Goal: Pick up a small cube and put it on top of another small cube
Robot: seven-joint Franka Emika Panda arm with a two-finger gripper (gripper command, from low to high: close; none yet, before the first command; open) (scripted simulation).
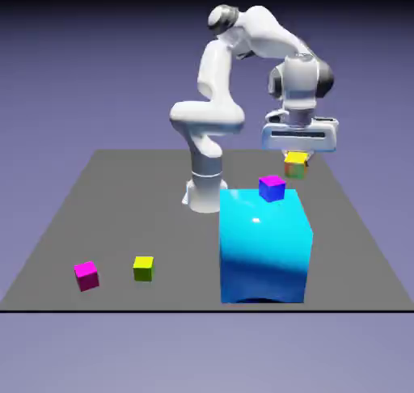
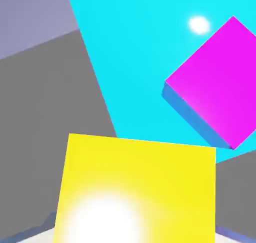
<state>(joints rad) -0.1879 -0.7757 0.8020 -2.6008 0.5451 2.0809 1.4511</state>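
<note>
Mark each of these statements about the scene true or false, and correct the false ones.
1. The gripper holds the yellow-topped cube. True.
2. The blue cube sits on the table. False: the blue cube sits on the cyan block.
3. The green cube and magenta cube are on the table. True.
4. The yellow-topped cube rests on the blue cube. False: it is held in the air, not stacked.

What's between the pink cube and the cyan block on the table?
The yellow-green cube, as the exterior view shows: it sits between the pink cube and the cyan block, nearer the pink one.
</note>
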